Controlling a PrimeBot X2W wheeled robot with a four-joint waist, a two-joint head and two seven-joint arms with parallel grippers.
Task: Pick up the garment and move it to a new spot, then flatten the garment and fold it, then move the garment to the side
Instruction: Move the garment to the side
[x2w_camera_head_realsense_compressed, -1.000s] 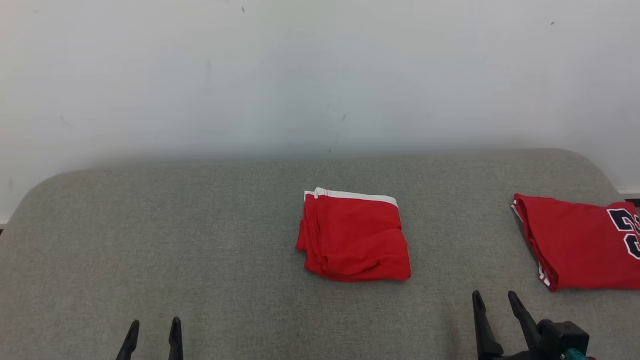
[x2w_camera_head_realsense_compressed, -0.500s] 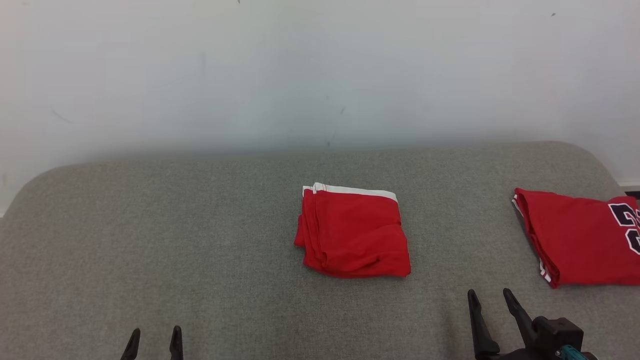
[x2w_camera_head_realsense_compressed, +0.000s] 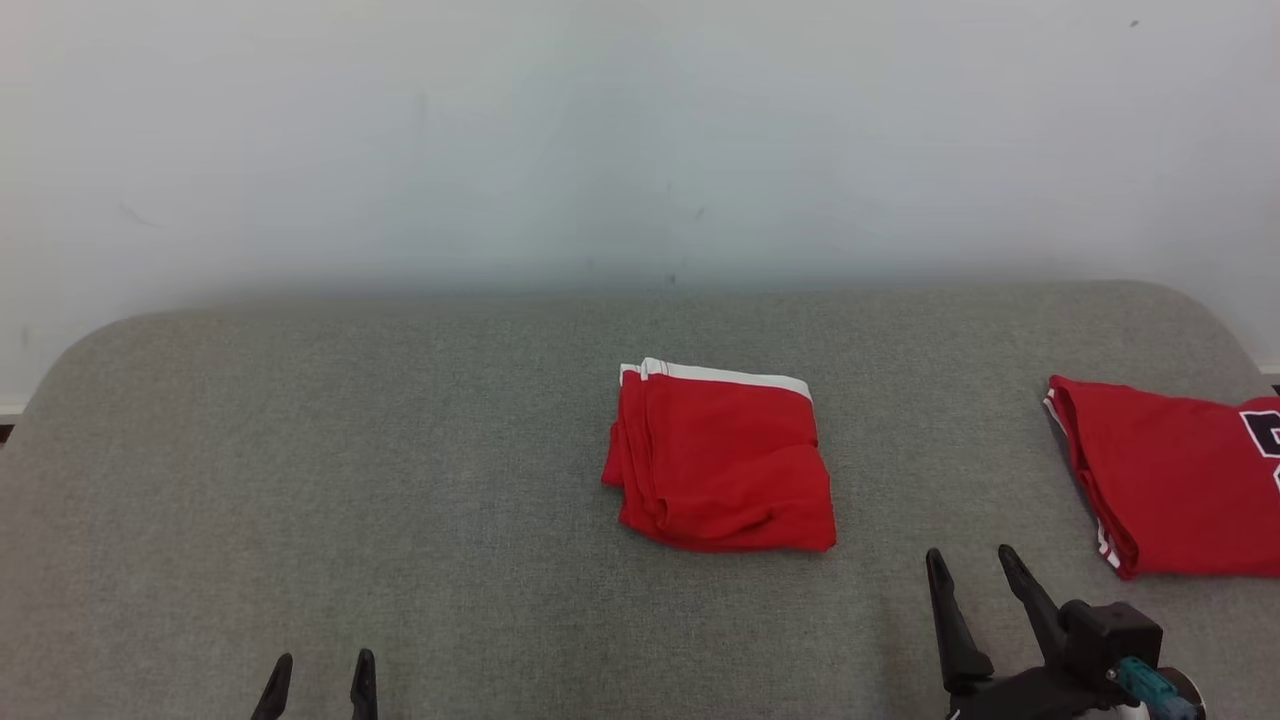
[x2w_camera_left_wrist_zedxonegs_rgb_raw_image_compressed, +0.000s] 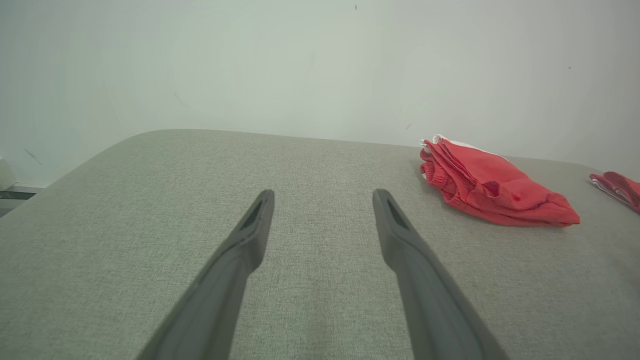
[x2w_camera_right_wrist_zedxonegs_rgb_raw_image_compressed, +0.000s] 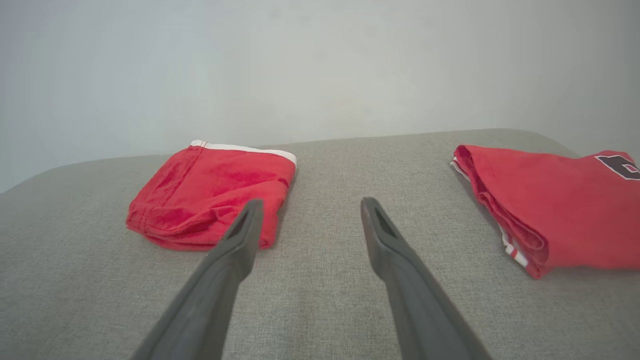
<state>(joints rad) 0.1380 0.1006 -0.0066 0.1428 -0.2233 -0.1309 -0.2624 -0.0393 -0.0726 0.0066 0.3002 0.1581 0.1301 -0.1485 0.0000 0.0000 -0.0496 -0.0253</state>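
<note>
The garment (x2w_camera_head_realsense_compressed: 720, 460) is red with a white band along its far edge. It lies folded into a small rectangle in the middle of the grey padded surface (x2w_camera_head_realsense_compressed: 300, 450). My right gripper (x2w_camera_head_realsense_compressed: 969, 552) stands open near the front edge, to the right of the garment and short of it, holding nothing. In the right wrist view the garment (x2w_camera_right_wrist_zedxonegs_rgb_raw_image_compressed: 210, 200) lies ahead and to the left of the open right gripper (x2w_camera_right_wrist_zedxonegs_rgb_raw_image_compressed: 311, 202). My left gripper (x2w_camera_head_realsense_compressed: 323, 658) is open at the lower left, far from the garment. From the left wrist, the garment (x2w_camera_left_wrist_zedxonegs_rgb_raw_image_compressed: 490, 185) sits ahead and to the right of the left gripper (x2w_camera_left_wrist_zedxonegs_rgb_raw_image_compressed: 324, 195).
A second folded red jersey (x2w_camera_head_realsense_compressed: 1170, 480) with a dark number and striped trim lies at the surface's right end, also seen as jersey (x2w_camera_right_wrist_zedxonegs_rgb_raw_image_compressed: 550, 200). A pale wall (x2w_camera_head_realsense_compressed: 600, 130) rises right behind the surface. The surface has rounded far corners.
The head view has shifted slightly. My right gripper has edged a little forward over the surface. Both garments lie as before, and both grippers stay open.
</note>
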